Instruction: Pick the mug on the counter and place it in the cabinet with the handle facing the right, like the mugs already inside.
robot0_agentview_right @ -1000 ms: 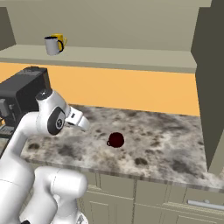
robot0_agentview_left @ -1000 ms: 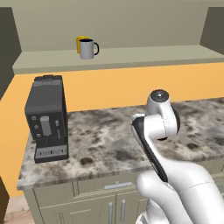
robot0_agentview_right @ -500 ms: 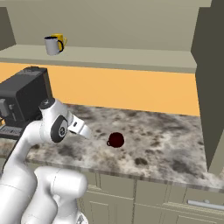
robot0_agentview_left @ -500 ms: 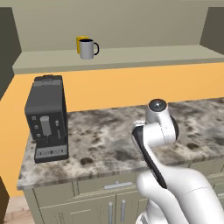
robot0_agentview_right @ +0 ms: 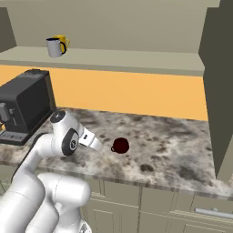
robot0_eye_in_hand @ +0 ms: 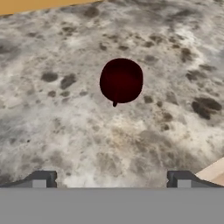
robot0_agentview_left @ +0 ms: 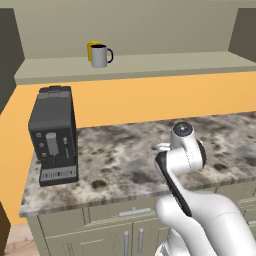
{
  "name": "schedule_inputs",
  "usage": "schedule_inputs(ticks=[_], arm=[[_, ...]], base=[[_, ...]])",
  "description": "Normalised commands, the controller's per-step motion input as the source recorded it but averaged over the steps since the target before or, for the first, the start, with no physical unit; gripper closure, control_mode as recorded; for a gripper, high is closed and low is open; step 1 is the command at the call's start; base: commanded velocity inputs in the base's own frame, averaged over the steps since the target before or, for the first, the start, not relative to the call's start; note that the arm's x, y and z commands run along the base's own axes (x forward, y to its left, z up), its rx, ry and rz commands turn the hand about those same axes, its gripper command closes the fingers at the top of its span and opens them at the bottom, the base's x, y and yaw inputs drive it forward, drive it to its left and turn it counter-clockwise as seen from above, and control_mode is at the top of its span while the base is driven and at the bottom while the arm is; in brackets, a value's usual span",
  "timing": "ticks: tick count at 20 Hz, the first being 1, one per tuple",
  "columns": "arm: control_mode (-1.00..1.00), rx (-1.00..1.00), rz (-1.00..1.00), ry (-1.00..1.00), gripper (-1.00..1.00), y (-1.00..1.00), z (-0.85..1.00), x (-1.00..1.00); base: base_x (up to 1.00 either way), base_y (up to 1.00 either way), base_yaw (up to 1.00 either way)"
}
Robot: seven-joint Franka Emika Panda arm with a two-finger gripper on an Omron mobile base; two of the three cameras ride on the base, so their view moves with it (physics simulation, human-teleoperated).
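Mug point(robot0_eye_in_hand: 121, 81), dark red and squat, is seen standing on the speckled counter point(robot0_agentview_right: 173, 150), untouched. Just beside it the gripper point(robot0_eye_in_hand: 111, 178) is held with jaws spread wide, grasping nothing. Grey mug point(robot0_agentview_left: 99, 56) and yellow mug point(robot0_agentview_left: 91, 47) are seen on the cabinet point(robot0_agentview_left: 165, 62) ledge.

A black coffee machine point(robot0_agentview_left: 53, 135) stands upright on the speckled marble table point(robot0_agentview_left: 125, 165), near the table's left end and against the orange back wall point(robot0_agentview_left: 150, 100). Above and to the right of the machine, on the ledge of the olive cabinet point(robot0_agentview_left: 150, 65), sits a grey mug point(robot0_agentview_left: 99, 56) with a black handle turned to the right; a yellow mug point(robot0_agentview_left: 92, 47) stands just behind it, partly hidden. To the machine's right, the white arm point(robot0_agentview_left: 182, 155) rises over the table's front edge. Below the machine are pale drawer fronts point(robot0_agentview_left: 120, 215) with metal pulls.
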Motion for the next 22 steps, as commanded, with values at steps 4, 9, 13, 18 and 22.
schedule_inputs(ticks=[4,9,13,18,22], arm=[[-1.00,0.00,-0.06,0.00,-1.00,-0.29,-0.27,0.29],[-1.00,0.00,-0.05,0.00,-1.00,-0.26,-0.25,0.25],[-1.00,0.00,-0.03,0.00,-1.00,-0.24,-0.31,0.20],[-1.00,0.00,-0.03,0.00,-1.00,-0.17,-0.30,0.24],[-1.00,0.00,-0.01,0.00,-1.00,-0.03,-0.28,0.21]], base=[[0.00,0.00,0.00],[0.00,0.00,0.00],[0.00,0.00,0.00],[0.00,0.00,0.00],[0.00,0.00,0.00]])
